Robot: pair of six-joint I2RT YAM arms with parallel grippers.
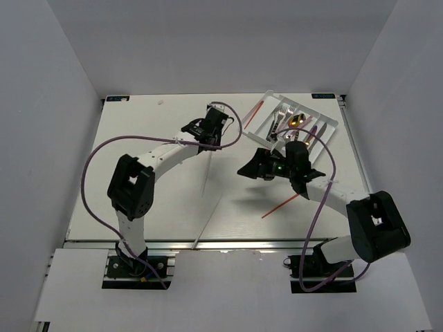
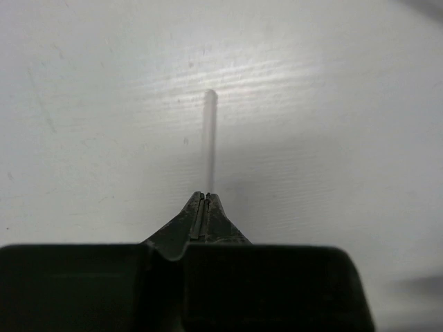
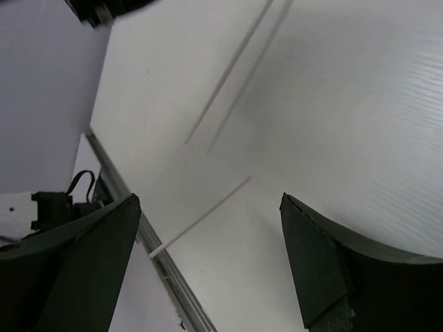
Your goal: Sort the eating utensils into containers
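Observation:
My left gripper [image 1: 209, 144] [image 2: 203, 195] is shut on one end of a pale chopstick [image 1: 206, 173] [image 2: 210, 138], which sticks out beyond the fingertips above the table; the right wrist view shows this chopstick [image 3: 228, 71] with its shadow beside it. A second pale chopstick [image 1: 208, 225] [image 3: 201, 216] lies on the table, one end over the front edge. My right gripper [image 1: 248, 169] [image 3: 209, 197] is open above that one and holds nothing. One red chopstick [image 1: 280, 206] lies under my right arm, another [image 1: 252, 114] in the white tray [image 1: 306, 107]. The tray holds forks [image 1: 287, 111] and a gold spoon [image 1: 297, 121].
The tray stands tilted at the back right, close to the right arm's wrist. Grey walls close in the table on the left, back and right. A metal rail [image 3: 163, 266] runs along the table's front edge.

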